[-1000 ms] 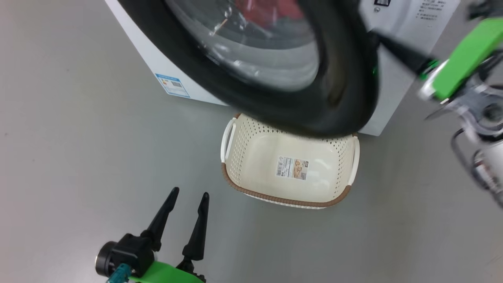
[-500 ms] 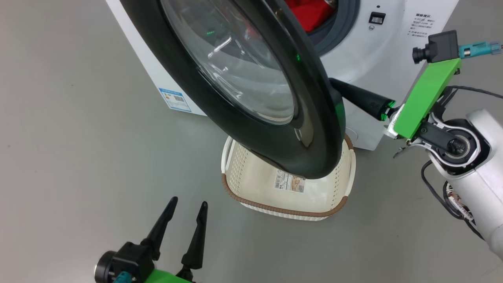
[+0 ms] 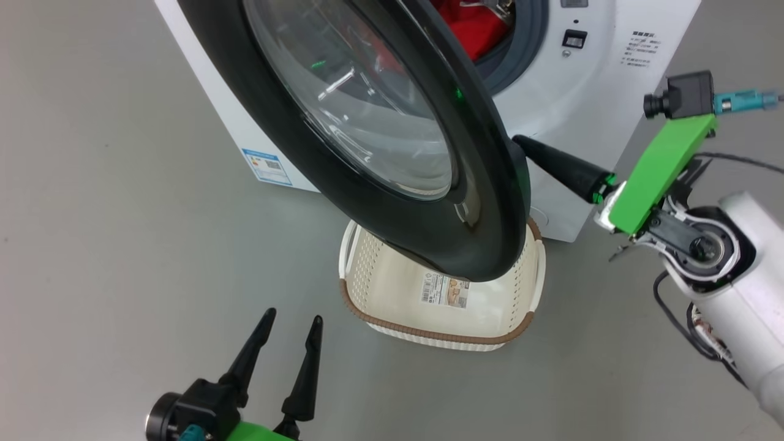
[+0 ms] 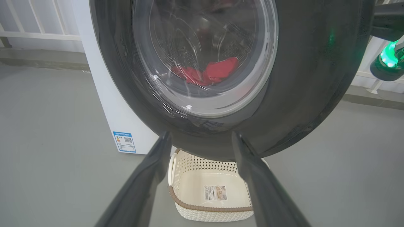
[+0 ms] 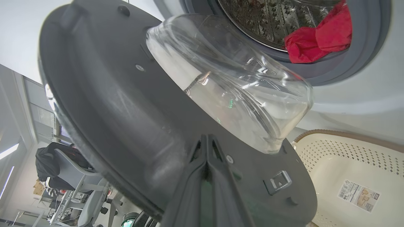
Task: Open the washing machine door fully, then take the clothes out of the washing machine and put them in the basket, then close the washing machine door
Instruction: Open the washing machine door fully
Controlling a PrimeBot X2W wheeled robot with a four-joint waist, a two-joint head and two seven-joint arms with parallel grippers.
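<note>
Right arm reaches in from the right of the head view, pale forearm low, green wrist bracket angled up-right. The right gripper point(image 3: 519, 142) points left at the free edge of the washing machine door point(image 3: 392, 214). Its fingers are pressed together with nothing between them. In the right wrist view the joined tips point(image 5: 206, 140) sit against the door's grey inner face, just below the glass bowl and near the metal latch hook point(image 5: 277, 181). Left gripper point(image 3: 294, 317) is low left over the grey floor point(image 3: 122, 245), fingers spread and empty, pointing up toward the door and well apart from it. Door is partly open, hinged at the robot's left and swung out from the washing machine point(image 3: 569, 116). The bowl bulges back toward the drum and the free edge hangs over the basket point(image 3: 429, 334). Basket sits on the floor just in front of the machine, long axis across the view, sticker inside. Red clothes point(image 3: 471, 27) lie in the drum opening behind the grey ring.
</note>
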